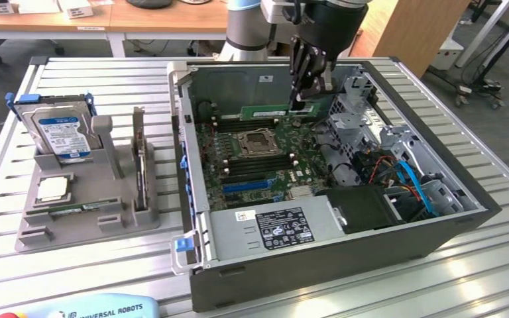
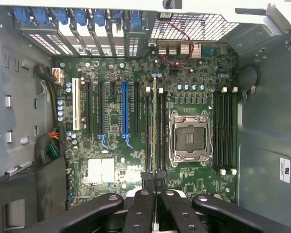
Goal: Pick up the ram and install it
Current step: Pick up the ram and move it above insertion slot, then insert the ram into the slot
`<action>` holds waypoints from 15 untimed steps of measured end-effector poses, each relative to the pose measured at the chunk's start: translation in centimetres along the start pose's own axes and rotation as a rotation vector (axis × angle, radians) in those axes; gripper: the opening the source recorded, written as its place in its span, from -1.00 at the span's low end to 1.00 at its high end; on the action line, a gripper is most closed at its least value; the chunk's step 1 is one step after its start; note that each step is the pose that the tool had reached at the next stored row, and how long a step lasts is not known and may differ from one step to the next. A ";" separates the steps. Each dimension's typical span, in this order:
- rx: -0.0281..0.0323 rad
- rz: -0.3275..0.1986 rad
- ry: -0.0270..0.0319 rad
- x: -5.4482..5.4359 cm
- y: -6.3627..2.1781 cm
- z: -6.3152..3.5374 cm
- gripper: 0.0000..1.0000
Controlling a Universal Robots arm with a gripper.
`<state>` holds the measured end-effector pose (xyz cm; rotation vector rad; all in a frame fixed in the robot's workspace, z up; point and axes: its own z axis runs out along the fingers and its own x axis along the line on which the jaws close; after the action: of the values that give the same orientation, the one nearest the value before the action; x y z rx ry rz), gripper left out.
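The arm is cut off by the upper edge of the exterior view. Its gripper (image 1: pixel 299 99) reaches down into the open computer case (image 1: pixel 325 265) at the upper centre of that frame. The fingers are pressed together on the ram (image 1: pixel 265 111), which stands on edge over the motherboard (image 1: pixel 236 165), just above the empty processor socket (image 1: pixel 256 140) in the frame (seen from the wrist, it is a thin edge-on line). Whether its lower edge sits in a slot I cannot tell. At the exterior view's left, a grey holder (image 1: pixel 87 228) carries a blue-labelled hard drive (image 1: pixel 60 132) and a small square chip (image 1: pixel 53 189).
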<state>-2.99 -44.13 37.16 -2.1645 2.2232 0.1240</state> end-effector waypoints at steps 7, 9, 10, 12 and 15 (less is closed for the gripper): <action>0.0000 0.000 -0.0002 0.0 0.00 0.01 -0.76; 0.0001 0.000 -0.0003 0.0 0.00 0.05 -0.76; 0.0001 0.000 -0.0004 0.0 -0.01 0.11 -0.76; 0.0001 0.000 -0.0002 0.0 -0.01 0.26 -0.76; 0.0000 0.000 -0.0002 0.0 -0.02 0.57 -0.76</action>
<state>-2.99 -44.13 36.59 -2.1644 2.2230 0.1242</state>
